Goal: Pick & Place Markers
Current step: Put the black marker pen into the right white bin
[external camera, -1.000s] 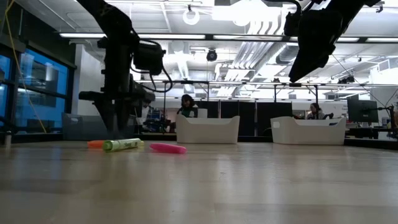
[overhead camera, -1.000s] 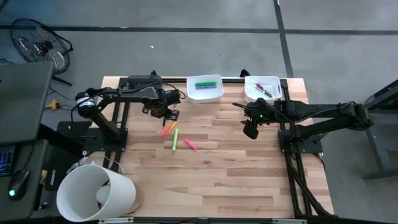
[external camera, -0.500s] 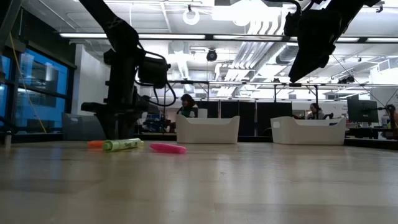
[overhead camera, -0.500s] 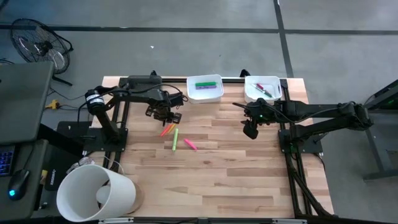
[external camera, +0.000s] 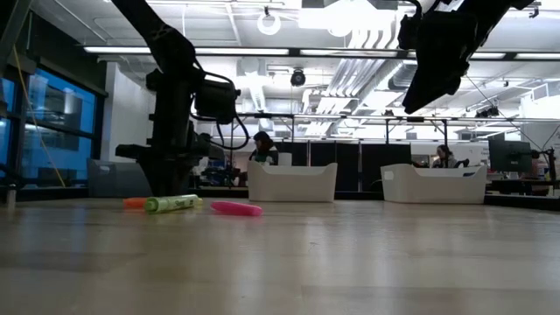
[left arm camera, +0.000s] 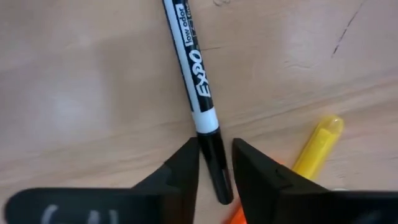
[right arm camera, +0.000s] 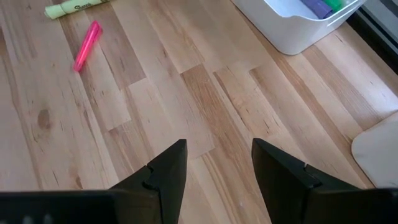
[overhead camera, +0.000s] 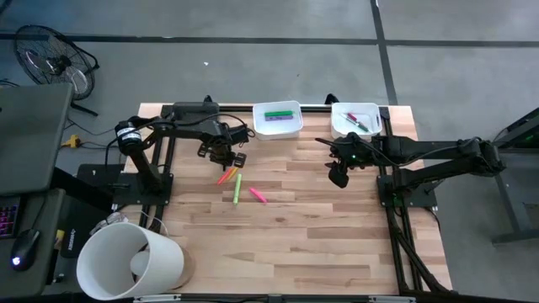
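Marker: slim white dry-erase marker with black cap [left arm camera: 198,74], lying on the wooden table [overhead camera: 320,227] beside a yellow highlighter [left arm camera: 317,146].
Left gripper [left arm camera: 214,163]: fingers closing around the black cap.
Handling: likely light, stiff, slick plastic; gripping mid-barrel would balance better.
Right gripper [right arm camera: 217,163]: apart, hovering empty.
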### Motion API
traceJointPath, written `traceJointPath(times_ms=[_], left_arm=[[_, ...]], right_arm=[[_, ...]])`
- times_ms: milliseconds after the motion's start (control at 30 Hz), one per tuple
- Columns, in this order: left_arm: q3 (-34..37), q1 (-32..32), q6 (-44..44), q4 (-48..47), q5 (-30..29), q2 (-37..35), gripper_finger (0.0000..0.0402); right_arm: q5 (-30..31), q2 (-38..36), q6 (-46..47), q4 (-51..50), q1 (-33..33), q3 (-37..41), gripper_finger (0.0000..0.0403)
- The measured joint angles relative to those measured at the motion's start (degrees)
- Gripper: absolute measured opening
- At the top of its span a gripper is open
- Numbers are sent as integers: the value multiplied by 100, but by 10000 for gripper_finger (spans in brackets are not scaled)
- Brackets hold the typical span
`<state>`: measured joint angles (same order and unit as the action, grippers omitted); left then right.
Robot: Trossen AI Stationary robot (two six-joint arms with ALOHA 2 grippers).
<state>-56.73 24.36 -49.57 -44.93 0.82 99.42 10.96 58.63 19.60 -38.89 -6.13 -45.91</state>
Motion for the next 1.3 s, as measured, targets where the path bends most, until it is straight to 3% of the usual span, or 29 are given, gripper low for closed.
traceJointPath(times_ms=[267, 567, 1067, 1300], left_arm=[[7, -2, 112, -8, -65, 4, 29], [9, -4, 320, -8, -114, -1, 43], [36, -2, 792, 57, -260, -743, 40], [21, -2, 1087, 485, -425, -1236, 40]], right_arm=[[13, 0, -10, 0, 0, 0, 170], [17, 0, -11, 0, 2, 0, 170], [-1, 0, 6, 191, 0, 0, 170], [-618, 29, -64, 859, -91, 0, 169]])
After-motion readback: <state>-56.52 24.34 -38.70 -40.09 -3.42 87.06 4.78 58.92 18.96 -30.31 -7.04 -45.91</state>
